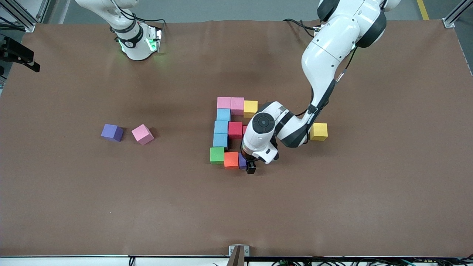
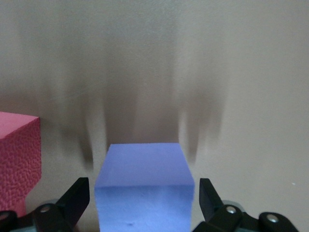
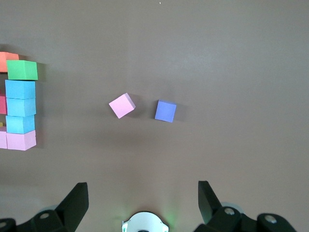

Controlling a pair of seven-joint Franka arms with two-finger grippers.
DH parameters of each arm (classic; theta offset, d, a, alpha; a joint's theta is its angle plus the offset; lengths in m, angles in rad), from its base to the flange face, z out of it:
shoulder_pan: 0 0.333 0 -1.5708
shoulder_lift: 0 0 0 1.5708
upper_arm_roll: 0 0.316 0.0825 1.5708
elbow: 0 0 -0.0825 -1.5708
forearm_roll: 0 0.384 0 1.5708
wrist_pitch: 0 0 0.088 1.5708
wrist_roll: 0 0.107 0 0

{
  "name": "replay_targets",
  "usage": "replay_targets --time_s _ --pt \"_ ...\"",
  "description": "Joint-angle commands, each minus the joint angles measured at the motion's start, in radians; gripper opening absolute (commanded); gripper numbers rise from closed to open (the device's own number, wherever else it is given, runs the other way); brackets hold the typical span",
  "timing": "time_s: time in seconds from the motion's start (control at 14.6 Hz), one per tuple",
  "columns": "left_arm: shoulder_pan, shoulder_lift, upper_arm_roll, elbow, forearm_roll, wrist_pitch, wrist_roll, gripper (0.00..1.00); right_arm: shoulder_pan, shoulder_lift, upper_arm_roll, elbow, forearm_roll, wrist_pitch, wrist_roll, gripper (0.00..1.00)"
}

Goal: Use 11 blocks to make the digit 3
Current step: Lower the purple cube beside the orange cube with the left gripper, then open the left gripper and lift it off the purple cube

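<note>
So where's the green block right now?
In the front view the green block sits at the corner of the figure nearest the camera, touching the light blue block above it and beside the orange block.

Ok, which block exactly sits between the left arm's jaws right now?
Find the block figure mid-table and follow its row nearest the front camera: green, orange, then a purple block. The left gripper stands over it, jaws open. A second purple block lies loose toward the right arm's end.
</note>
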Motion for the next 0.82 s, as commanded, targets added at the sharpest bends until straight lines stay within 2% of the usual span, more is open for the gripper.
replay_targets --time_s 0.0,0.14,0.41,0.55,0.75 --pt "0.0 -0.107 0.006 -0.067 -0.011 -0.061 0.033 1.0 0.004 -0.013 -0.002 -0.015 -0.004 -0.002 0.001 1.0" --pt "0.001 -0.185 0.003 -0.125 -0.011 -0.092 0.069 1.0 0.003 -0.013 -0.004 -0.02 -0.002 0.0 0.001 1.0" --pt "0.039 -0.387 -0.002 -0.311 -0.025 -0.097 0.191 1.0 0.004 -0.014 -0.004 -0.038 0.008 0.0 0.002 1.0" --pt "0.082 -0.482 -0.004 -0.398 -0.025 -0.098 0.301 1.0 0.0 -0.014 -0.008 -0.041 0.027 -0.003 0.002 1.0" --pt "0.183 -0.605 -0.005 -0.463 -0.03 -0.207 0.552 1.0 -0.002 -0.014 -0.008 -0.043 0.025 -0.011 0.001 1.0"
